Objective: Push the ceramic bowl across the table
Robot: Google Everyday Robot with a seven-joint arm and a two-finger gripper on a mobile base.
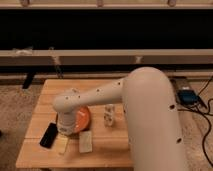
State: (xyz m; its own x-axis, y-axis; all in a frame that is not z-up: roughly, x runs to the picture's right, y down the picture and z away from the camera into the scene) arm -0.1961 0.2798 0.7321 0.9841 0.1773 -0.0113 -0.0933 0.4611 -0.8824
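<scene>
Item: ceramic bowl [83,119], orange, seated left of centre on the bench [115,150], largely overlapped by the arm's wrist housing. Gripper [63,131] at the bowl's 8 o'clock edge, low to the planks, apparently placed to shove the rim sideways; jaws: cannot tell (hidden under the wrist). Adjacent: black phone [48,135] at 9 o'clock of the bowl, pale flat block [86,142] at 6 o'clock, small upright white box [109,115] at 3 o'clock, possibly obstructing a rightward push.
</scene>
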